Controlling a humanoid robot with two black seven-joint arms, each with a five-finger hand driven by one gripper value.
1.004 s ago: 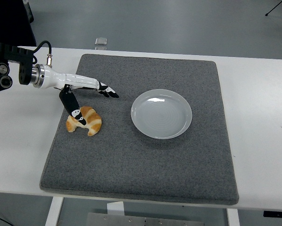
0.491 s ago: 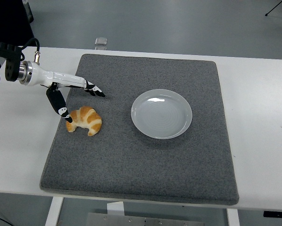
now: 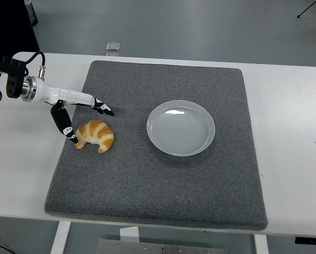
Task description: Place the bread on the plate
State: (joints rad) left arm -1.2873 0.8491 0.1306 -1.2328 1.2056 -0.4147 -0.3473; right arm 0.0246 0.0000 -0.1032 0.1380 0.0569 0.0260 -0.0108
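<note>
A golden croissant lies on the left part of the grey mat. The white plate, with nothing on it, sits right of the mat's middle, well apart from the bread. My left hand reaches in from the left edge with its fingers spread. The thumb points down at the croissant's left end, touching it or nearly so. The other fingers stretch out above and behind the bread. The hand holds nothing. My right arm is out of view.
The mat covers most of the white table. A small clear object rests at the table's far edge. The left arm's black wrist and cable hang over the table's left side.
The left hand has drawn back to the left, off the croissant's top; the thumb now sits at the bread's left end. The croissant and plate have stayed put.
</note>
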